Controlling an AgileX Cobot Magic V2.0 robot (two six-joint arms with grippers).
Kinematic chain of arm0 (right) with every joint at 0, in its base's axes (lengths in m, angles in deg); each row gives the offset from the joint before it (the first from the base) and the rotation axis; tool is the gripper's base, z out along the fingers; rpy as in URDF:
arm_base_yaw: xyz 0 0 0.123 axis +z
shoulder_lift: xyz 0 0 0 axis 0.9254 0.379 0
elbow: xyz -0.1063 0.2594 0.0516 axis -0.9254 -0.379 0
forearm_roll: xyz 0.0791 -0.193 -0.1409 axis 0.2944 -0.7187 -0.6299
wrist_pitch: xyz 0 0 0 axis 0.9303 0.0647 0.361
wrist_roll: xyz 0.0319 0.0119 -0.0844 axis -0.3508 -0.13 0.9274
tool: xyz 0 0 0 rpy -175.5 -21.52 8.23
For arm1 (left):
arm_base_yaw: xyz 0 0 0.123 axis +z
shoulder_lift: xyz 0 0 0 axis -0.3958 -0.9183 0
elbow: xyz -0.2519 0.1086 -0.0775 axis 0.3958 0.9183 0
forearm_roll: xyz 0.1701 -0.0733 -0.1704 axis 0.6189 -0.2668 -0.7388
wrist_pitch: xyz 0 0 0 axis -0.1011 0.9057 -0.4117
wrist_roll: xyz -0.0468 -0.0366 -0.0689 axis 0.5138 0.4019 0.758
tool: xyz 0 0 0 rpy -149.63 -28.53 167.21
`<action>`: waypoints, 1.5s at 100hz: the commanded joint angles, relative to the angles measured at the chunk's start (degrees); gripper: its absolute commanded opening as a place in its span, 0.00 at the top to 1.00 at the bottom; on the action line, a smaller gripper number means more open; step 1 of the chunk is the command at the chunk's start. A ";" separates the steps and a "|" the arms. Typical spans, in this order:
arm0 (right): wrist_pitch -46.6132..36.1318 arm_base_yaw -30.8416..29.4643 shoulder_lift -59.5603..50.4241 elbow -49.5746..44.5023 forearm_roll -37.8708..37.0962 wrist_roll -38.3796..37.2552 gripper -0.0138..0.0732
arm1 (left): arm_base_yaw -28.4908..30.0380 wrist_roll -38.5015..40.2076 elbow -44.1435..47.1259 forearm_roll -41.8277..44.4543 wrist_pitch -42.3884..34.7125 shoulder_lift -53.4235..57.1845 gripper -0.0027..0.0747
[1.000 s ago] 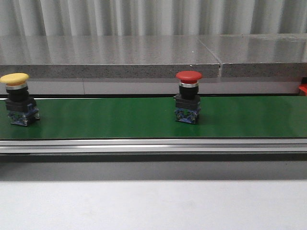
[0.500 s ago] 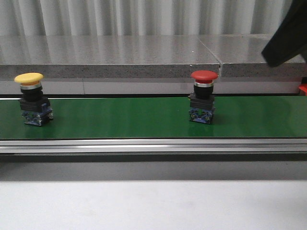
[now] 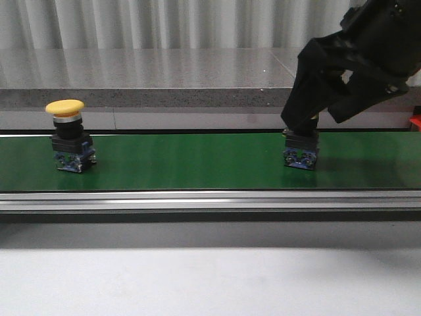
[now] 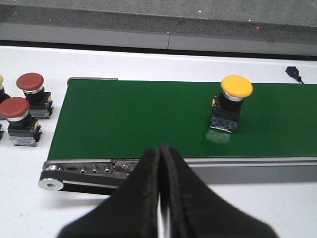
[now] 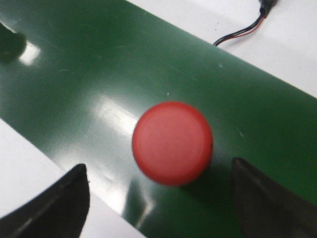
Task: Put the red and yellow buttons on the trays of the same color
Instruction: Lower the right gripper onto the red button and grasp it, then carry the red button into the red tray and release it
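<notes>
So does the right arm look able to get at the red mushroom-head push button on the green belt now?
Probably yes: the right end effector is open directly above the red mushroom-head push button, fingers on either side, nothing between them on the green belt.

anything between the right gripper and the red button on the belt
Nothing visible. In the right wrist view the right gripper is open, a finger either side of the red button, with only bare green belt in the gaps. No contact yet.
</notes>
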 commanded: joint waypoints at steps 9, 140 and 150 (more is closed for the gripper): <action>-6.79 0.06 1.69 3.34 0.61 0.56 0.24 | -0.36 0.19 -1.41 -0.91 -3.78 -0.45 0.99; 3.63 -50.32 15.71 35.33 0.58 -14.55 0.72 | -0.36 0.19 -1.41 -0.91 -3.78 -0.45 0.99; 2.96 -52.65 18.65 35.45 0.58 -14.55 0.72 | -0.36 0.19 -1.41 -0.91 -3.78 -0.45 0.99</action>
